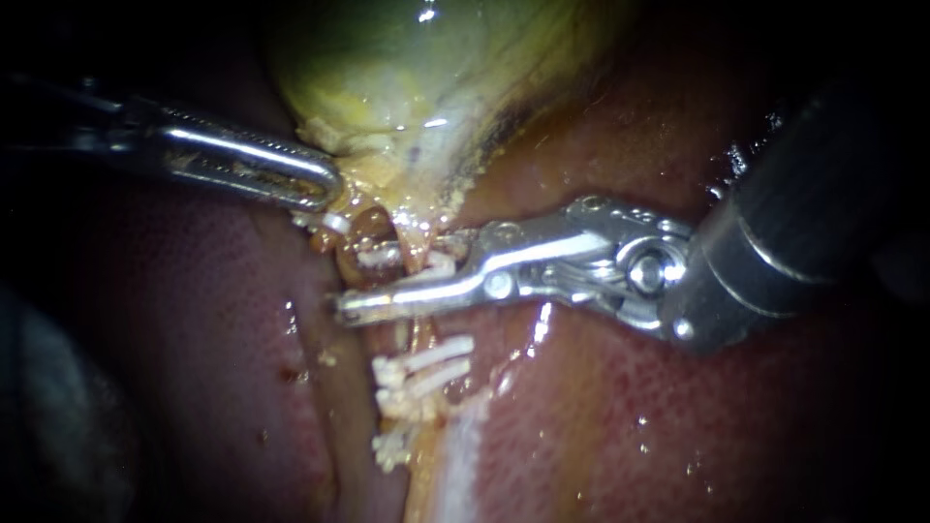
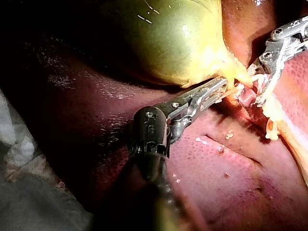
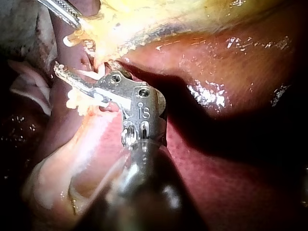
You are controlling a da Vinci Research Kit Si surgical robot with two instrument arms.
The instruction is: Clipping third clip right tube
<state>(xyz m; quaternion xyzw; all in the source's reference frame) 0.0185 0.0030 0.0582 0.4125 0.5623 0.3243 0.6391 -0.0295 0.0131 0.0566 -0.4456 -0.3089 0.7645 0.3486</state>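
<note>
endoscope view: right instrument (image 1: 373, 286) end effector holds a clip (image 1: 380, 257) astride the soft, slippery tube (image 1: 415, 250), best taken above the seated clips (image 1: 426, 363); left instrument (image 1: 325, 189) grips the gallbladder (image 1: 407, 58).

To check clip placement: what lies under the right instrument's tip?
The tube runs under the right instrument; white clips show beyond it. The stretch directly beneath is covered.

Strong light falls on the middle of each view and throws white glare off the wet gallbladder (image 1: 407, 58), the liver (image 1: 620, 407) and the metal of the left instrument (image 1: 327, 189) and right instrument (image 1: 354, 300), while the edges and the hollow beside the right shaft sink into black shadow.
</note>
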